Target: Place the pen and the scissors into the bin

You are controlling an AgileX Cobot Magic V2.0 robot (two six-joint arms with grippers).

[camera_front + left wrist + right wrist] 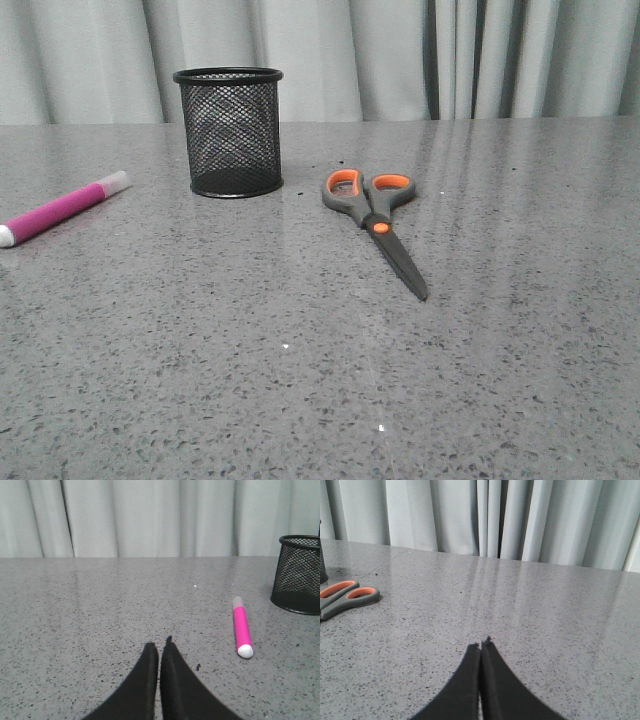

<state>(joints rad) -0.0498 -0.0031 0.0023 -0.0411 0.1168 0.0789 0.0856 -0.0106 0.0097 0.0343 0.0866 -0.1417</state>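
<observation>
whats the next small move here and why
Probably open the left gripper and move it toward the pen. Both the pen and the scissors lie on the table outside the bin, both grippers are shut and empty, and the pen lies on the left arm's side.

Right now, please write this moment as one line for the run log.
pen: on table, left of bin | scissors: on table, right of bin | left gripper: shut, empty | right gripper: shut, empty

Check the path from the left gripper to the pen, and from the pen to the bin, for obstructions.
Nothing visible blocks either. Bare table lies between the left gripper, jaws closed, and the pen. Between the pen and the bin there is only bare table too; the scissors lie on the bin's other side.
</observation>
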